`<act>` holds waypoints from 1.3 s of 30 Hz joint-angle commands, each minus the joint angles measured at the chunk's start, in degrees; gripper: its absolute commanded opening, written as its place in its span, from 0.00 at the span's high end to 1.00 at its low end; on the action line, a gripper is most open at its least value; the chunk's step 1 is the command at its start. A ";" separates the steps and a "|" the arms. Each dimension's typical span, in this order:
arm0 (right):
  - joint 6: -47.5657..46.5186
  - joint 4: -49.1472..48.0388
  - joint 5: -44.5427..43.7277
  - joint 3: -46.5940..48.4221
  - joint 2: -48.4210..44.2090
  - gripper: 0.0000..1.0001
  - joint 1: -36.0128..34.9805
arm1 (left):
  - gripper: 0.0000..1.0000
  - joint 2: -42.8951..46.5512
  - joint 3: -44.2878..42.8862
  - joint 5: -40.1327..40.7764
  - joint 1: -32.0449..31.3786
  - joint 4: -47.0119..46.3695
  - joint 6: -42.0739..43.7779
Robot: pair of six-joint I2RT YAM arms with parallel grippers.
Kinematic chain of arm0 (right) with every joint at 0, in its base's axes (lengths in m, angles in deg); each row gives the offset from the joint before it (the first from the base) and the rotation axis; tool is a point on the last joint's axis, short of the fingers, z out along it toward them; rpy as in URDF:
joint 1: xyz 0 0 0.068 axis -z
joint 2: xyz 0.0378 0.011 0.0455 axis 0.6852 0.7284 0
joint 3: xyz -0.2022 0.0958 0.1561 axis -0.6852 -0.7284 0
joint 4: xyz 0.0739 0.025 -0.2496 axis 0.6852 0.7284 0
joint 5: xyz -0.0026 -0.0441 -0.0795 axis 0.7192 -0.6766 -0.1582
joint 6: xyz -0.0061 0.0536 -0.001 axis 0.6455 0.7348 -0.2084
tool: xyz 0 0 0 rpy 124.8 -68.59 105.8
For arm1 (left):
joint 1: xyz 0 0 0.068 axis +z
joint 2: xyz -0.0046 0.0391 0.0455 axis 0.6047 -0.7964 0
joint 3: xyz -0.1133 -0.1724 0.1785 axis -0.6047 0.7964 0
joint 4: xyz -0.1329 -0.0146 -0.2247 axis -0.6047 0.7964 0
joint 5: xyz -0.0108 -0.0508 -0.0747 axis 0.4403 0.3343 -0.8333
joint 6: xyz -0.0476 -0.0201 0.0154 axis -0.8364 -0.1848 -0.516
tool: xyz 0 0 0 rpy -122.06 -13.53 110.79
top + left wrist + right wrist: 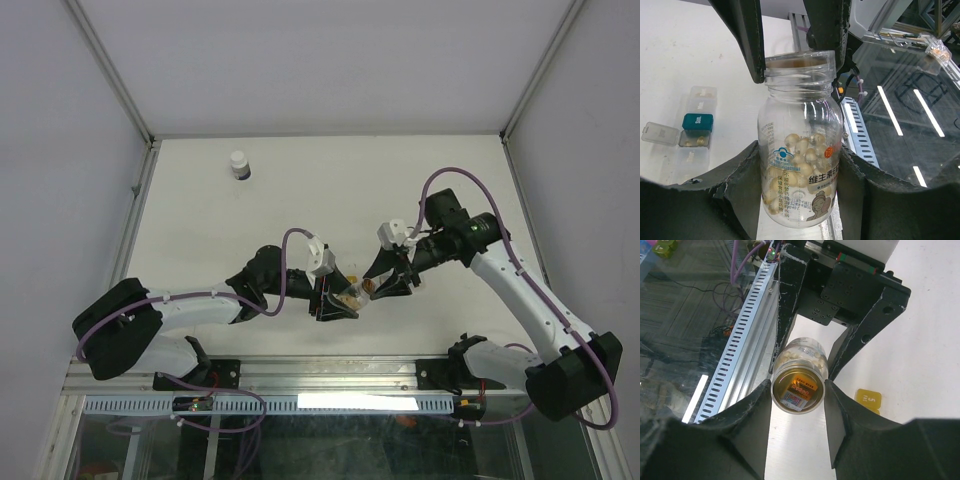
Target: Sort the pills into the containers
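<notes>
Two grippers hold one clear bottle [799, 117] of pale pills [802, 150] between them, at lower centre of the top view. The left gripper [337, 300] is clenched on the bottle's body; the right gripper [390, 283] is clenched on its neck end. The teal container [697, 122] sits closed at the left of the left wrist view, joined to a clear section [694, 140] (lid [660, 133] open). The yellow container [869, 399] lies on the table [920, 340], lower right of the right wrist view.
</notes>
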 commanded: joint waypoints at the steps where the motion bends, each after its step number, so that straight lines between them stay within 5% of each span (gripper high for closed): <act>1: 1.07 -2.01 -0.38 -0.01 -0.43 0.85 -0.78 | 1.00 0.22 -1.92 -2.00 0.43 -5.21 -1.46; 29: -1.06 2.30 -4.73 2.97 0.73 0.79 -2.48 | 1.00 0.90 -3.03 -6.00 1.48 -15.34 -6.24; 39: 16.84 -7.10 -14.30 3.15 1.01 0.78 -2.42 | 1.00 2.77 -4.75 6.73 1.36 -10.63 2.32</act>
